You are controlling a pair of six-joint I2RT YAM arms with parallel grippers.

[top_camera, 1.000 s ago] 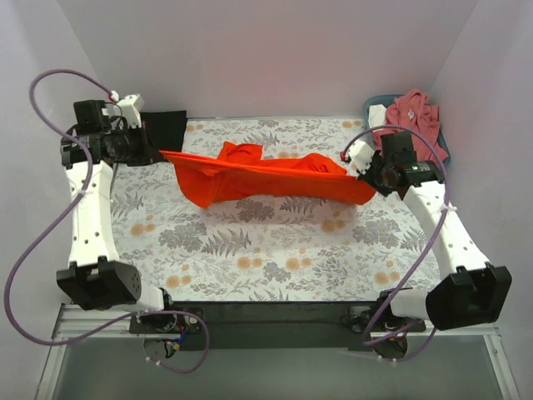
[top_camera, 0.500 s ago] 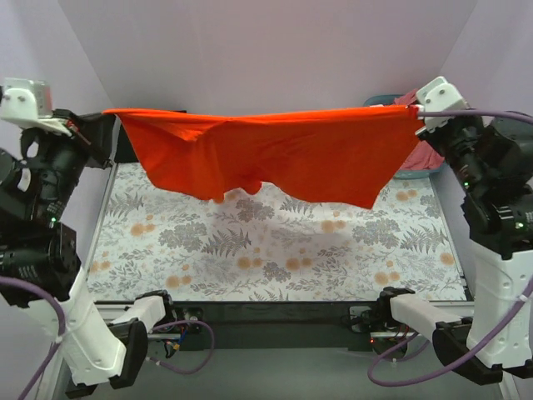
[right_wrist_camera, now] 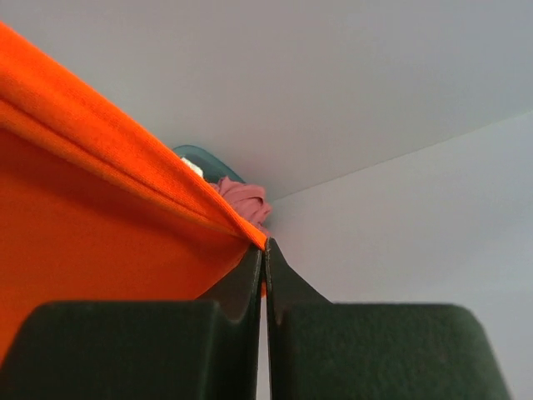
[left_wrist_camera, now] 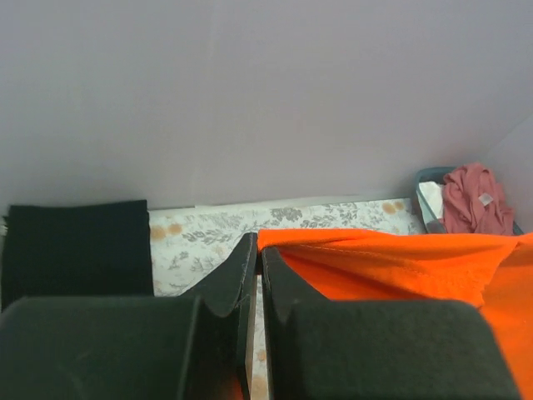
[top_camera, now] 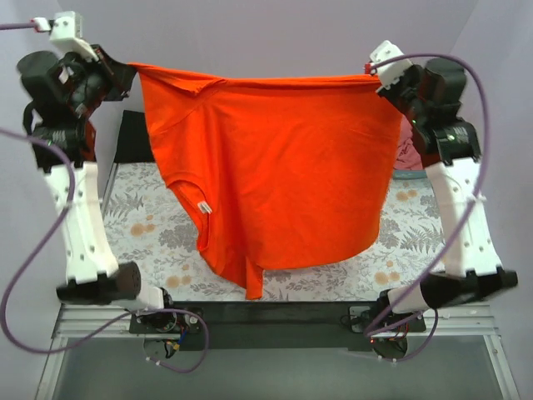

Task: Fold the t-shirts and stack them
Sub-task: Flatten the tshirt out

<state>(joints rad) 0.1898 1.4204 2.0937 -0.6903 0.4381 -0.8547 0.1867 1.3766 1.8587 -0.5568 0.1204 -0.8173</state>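
The left tool [top_camera: 127,70], clamped on one top corner of the bright orange-red soft cloth t-shirt [top_camera: 283,167], and the right tool [top_camera: 376,77], pinched on the other, hang it spread above the floral-covered desk [top_camera: 137,225]; such thin corner grips could slip, dropping it crumpled.

1. A robot test booth is indicated by plain pale walls [top_camera: 275,33].
2. A black mounting bar [top_camera: 275,327] and exposed purple cables [top_camera: 485,117] are seen.
3. A floral covering [top_camera: 125,225] is spread below.
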